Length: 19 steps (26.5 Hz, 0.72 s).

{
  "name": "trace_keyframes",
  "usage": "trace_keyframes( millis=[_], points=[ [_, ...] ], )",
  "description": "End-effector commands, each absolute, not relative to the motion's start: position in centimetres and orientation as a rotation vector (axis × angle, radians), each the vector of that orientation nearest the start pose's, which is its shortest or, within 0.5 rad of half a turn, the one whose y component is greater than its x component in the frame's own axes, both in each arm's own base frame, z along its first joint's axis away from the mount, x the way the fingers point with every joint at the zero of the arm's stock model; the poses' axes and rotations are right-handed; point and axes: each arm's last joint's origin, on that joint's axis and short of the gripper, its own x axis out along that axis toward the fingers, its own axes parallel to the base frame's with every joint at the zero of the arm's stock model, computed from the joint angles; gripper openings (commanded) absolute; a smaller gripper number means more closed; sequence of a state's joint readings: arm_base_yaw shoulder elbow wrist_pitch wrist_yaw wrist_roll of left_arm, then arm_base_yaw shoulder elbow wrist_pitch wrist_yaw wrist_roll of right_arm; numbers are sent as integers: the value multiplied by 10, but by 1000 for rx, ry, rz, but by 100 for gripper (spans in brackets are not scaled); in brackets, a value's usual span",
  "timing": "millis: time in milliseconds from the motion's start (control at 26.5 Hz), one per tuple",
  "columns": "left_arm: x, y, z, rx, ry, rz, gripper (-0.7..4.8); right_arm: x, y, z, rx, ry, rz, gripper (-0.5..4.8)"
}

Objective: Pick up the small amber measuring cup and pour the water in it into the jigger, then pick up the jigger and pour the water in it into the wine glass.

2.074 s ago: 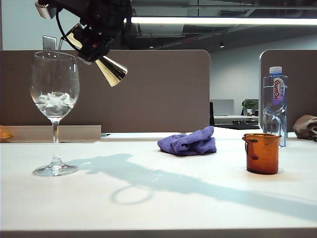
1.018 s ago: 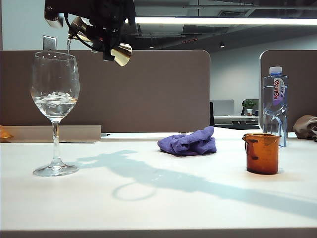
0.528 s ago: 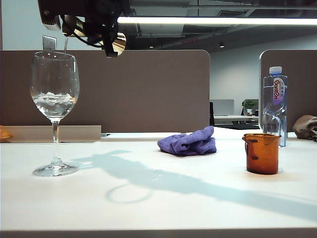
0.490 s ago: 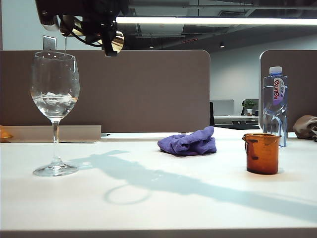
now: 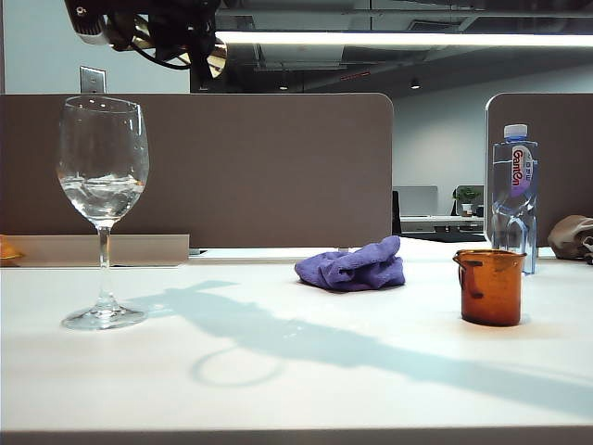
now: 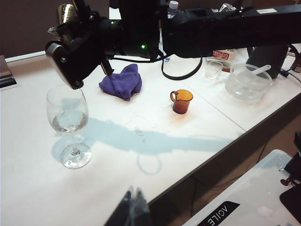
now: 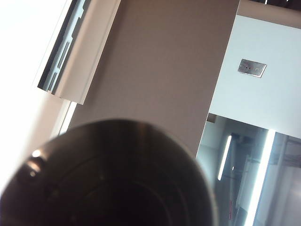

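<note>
From the front, the right gripper (image 5: 153, 32) is high up, just above the wine glass (image 5: 102, 209). It pinches the gold jigger (image 5: 213, 60), which lies almost on its side. The wine glass stands on the white table (image 5: 296, 371) with some water (image 5: 102, 195) in its bowl. A purple cloth (image 5: 352, 267) lies near the middle. The small amber measuring cup (image 5: 491, 287) stands far to the right. Behind it is a clear bottle (image 5: 514, 199) whose label looks like "GanTen".

From the left wrist camera, the right gripper (image 6: 70, 44) hangs over the wine glass (image 6: 69, 125), with the jigger (image 6: 66, 14) in its grip. The amber cup (image 6: 182, 101) sits to the right of the cloth (image 6: 122, 81). A clear bowl (image 6: 247, 82) stands further off. A black strip at the table's edge reads "AGILE". The left gripper (image 6: 134, 212) is low and blurry, with its fingers pressed together.

From the right wrist camera, the dark round mouth of the jigger (image 7: 113, 183) fills the lower part. No writing shows here.
</note>
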<state>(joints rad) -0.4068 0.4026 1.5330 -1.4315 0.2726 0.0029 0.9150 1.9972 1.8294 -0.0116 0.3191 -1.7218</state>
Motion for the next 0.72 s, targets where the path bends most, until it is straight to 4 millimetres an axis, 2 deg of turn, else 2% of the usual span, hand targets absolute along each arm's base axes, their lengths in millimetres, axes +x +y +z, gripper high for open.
trace_keyframes(
  millis=[38, 113, 226, 302, 377, 528, 716],
  points=[
    [-78, 25, 426, 20, 307, -676, -2, 291, 372, 356, -1719, -443, 542, -1],
    [-78, 25, 426, 20, 307, -676, -2, 292, 372, 356, -1622, -395, 542, -1],
    [-78, 25, 426, 20, 307, -676, -2, 295, 368, 356, -1381, -255, 496, -1],
    [-78, 25, 426, 20, 307, -676, -2, 298, 356, 359, -1175, -128, 507, -1],
    [-78, 25, 426, 20, 307, -676, -2, 298, 345, 362, -1047, -40, 515, -1],
    [-78, 25, 426, 20, 307, -676, -2, 296, 318, 361, -870, 15, 557, -1],
    [-78, 25, 426, 20, 307, -676, -2, 292, 279, 343, -623, 64, 597, -1]
  ],
)
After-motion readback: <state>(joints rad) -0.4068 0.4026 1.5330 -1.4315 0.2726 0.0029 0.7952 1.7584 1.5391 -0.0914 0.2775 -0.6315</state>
